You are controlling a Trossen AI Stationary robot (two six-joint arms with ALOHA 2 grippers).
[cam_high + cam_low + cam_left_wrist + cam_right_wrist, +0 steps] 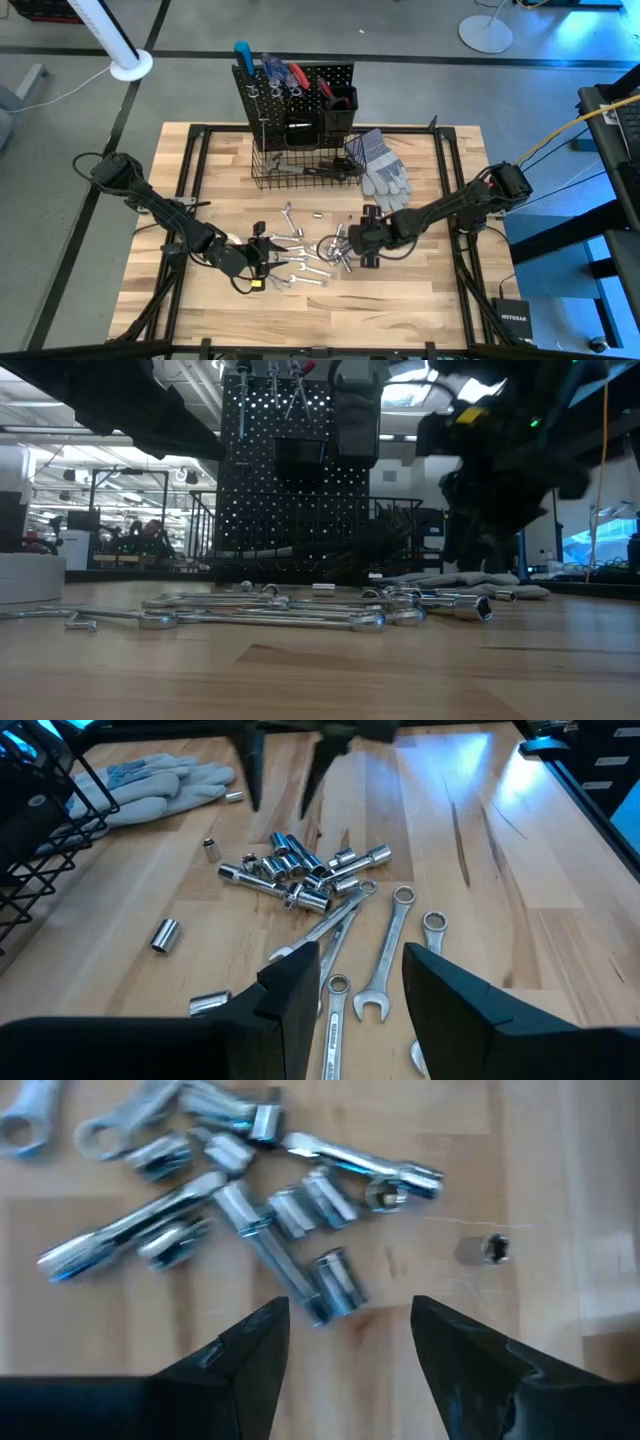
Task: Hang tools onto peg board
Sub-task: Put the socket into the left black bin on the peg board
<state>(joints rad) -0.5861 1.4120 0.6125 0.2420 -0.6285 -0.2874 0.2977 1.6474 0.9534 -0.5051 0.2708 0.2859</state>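
Silver sockets (300, 1230) — one stray (484, 1249) — right wrist.

Peg board (295, 95) at table's (440, 300) back, gloves (380, 165) right, wrenches (295, 262) in front

Grey work gloves (379, 163) on table (440, 300)

Two dark, jointed arms trail black cables; the left gripper (262, 262) bears a yellow mark near its black fingers (290, 990).
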